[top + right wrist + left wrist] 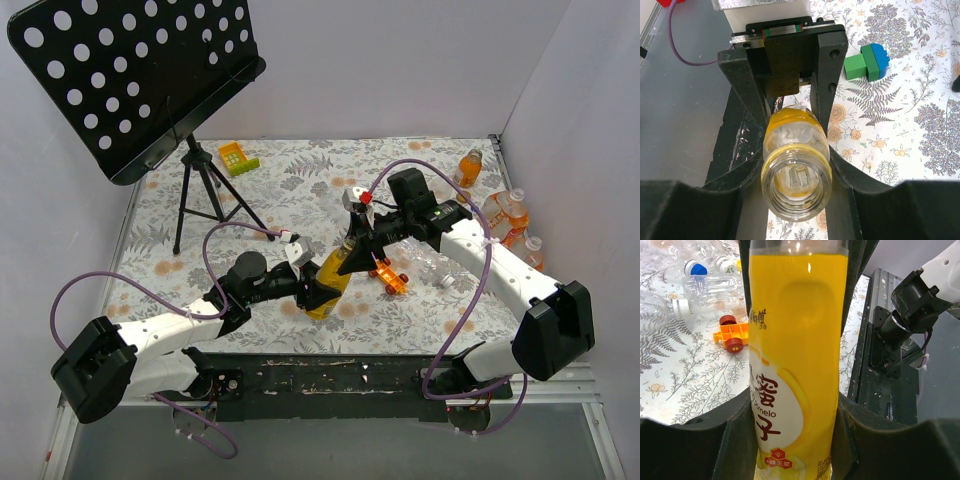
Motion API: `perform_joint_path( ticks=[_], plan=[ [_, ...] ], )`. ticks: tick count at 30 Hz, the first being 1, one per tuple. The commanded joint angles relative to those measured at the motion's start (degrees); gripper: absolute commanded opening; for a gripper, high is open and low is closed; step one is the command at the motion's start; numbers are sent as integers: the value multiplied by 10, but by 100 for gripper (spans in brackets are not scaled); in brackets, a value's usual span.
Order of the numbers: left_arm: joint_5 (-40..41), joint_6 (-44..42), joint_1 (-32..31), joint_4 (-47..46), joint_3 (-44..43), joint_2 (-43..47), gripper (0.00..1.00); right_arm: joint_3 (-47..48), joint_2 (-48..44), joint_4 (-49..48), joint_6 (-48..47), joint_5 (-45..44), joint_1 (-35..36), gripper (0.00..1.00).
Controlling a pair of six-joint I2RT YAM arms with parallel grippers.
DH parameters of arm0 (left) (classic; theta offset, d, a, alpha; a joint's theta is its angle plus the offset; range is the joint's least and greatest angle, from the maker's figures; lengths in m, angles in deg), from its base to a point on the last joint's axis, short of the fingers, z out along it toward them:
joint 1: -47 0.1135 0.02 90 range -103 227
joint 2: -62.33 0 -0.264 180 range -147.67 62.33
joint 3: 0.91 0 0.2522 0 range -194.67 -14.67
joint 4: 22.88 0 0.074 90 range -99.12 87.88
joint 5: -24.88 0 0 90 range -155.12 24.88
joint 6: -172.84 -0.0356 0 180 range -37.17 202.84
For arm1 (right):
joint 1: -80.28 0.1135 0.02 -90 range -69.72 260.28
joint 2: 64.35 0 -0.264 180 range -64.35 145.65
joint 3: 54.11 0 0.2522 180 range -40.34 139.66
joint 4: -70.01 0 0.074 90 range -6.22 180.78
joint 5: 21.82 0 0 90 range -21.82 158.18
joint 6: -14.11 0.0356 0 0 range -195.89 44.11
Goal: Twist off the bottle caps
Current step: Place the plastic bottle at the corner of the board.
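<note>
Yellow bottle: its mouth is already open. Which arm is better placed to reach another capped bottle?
Right, probably: the orange bottles stand on its side, still capped, and the left arm's jaws are clamped on the yellow bottle.

Light is bright, even and diffuse, apparently from above. In the top view the music stand (pixel 140 70) throws only a faint, soft-edged shadow on the floral surface (pixel 300 180) beneath it, and the whole picture is sharp. In the left wrist view the yellow bottle (pixel 795 340) glows, with small white glints near its upper end. Beside it the left fingers (pixel 690 450) are near-black, featureless and soft, and the surface behind looks washed out. In the right wrist view the bottle mouth (pixel 796 200), closest to the lens, is slightly soft. The toy block (pixel 867 61) beyond it is crisp, and the right fingers (pixel 690 210) are a dark blur.
</note>
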Motion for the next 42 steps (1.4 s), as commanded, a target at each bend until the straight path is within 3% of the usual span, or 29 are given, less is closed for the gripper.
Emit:
perform_joint_path(
  ticks=[1, 4, 13, 26, 29, 35, 42],
  plan=[
    [29, 4, 3, -45, -26, 27, 28, 6, -17, 27, -7, 46, 6, 10],
    [31, 5, 3, -45, -25, 29, 35, 6, -18, 28, -9, 45, 6, 10],
    [48, 5, 3, -33, -16, 55, 70, 8, -19, 34, -16, 38, 4, 9],
    [55, -16, 3, 8, -16, 92, 89, 13, -26, 39, -19, 29, -13, 8],
    [69, -41, 3, 58, -24, 133, 91, 29, -34, 54, -28, 13, -42, 8],
    [125, -120, 4, 210, -64, 222, 96, 90, -48, 112, -52, -1, -180, 8],
    [222, -201, 4, 342, -62, 307, 98, 250, -2, 238, -118, -109, -349, 8]
  ],
)
